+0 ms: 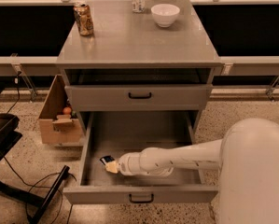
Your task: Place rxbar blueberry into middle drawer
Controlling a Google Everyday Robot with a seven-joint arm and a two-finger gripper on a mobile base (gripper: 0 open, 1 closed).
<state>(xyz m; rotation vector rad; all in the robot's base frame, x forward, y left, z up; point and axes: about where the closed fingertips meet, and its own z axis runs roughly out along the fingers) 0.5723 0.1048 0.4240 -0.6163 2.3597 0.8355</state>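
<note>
Now low inside open middle drawer (185, 193), near front-left corner: gripper (111, 166), reaching leftward from right. Rxbar blueberry (106, 160) touching gripper tip, just up-left of it, close to drawer floor, long axis seemingly left-right. Clamped or released: cannot tell.

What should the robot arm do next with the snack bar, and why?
Probably lower slightly and leave the rxbar blueberry there: the gripper is inside the open middle drawer, near its front-left corner, with the bar at its tip.
</note>
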